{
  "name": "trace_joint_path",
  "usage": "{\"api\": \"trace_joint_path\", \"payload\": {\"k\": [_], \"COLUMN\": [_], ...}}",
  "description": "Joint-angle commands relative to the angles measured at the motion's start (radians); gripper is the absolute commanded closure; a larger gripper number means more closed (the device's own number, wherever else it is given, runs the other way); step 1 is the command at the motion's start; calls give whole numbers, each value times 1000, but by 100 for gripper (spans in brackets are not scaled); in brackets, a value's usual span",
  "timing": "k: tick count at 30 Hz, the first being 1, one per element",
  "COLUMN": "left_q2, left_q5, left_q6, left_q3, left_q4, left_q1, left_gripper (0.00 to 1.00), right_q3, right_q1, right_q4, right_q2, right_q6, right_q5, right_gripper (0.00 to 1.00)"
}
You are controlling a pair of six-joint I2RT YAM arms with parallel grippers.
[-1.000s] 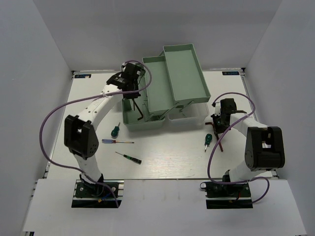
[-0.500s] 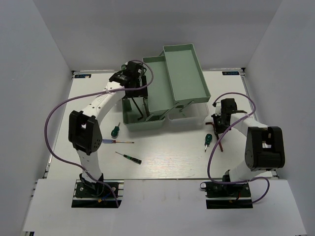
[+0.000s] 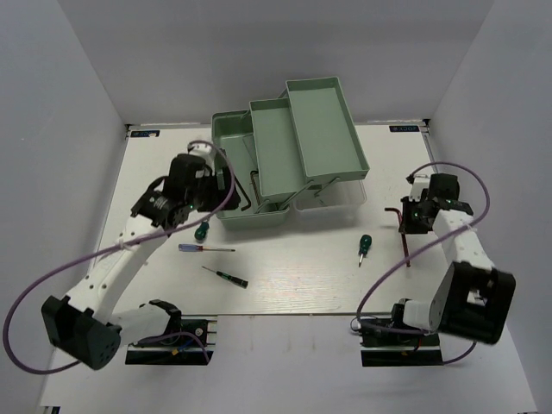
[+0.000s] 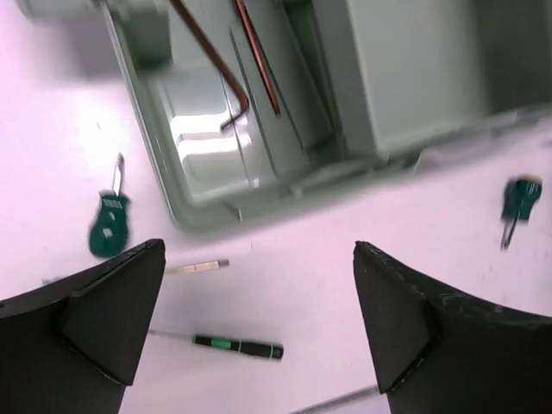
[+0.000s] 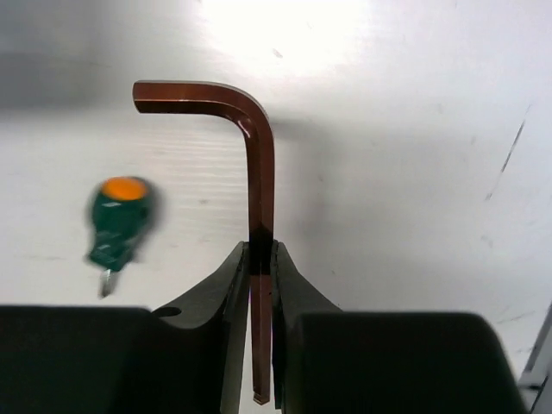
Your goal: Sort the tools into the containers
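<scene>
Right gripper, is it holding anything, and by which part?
The right gripper pinches a reddish-brown hex key on its long arm, below the bend.

Hex keys (image 4: 216,59) seemingly inside toolbox (image 4: 216,164)

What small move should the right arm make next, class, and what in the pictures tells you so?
Probably swing left toward the open bottom tray of the toolbox. The right gripper is shut on a reddish-brown hex key, out to the right of the toolbox, and other hex keys already lie in that tray, so it looks like the fitting place.
</scene>
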Motion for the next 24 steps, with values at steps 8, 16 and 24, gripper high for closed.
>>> {"api": "trace_joint_path", "payload": {"k": [8,16,24], "left_q2": [-170,-229,-182], "left_q5": [124,220,-16], "left_q6": [-13,-31,-302], "left_q3": [-215,-341,-330], "left_q4": [43,113,-173], "left_q1": [-8,-17,-18], "left_gripper": [0,0,0], "right_q3": [503,877,1284], "right_q1": [40,401,802], "right_q4": [-134,-100,39], "right_q2": [-195,36,473], "right_q6": [-96,157,408], "right_q5": [-694,-842,-515], "right_gripper": [100,100,100]}}
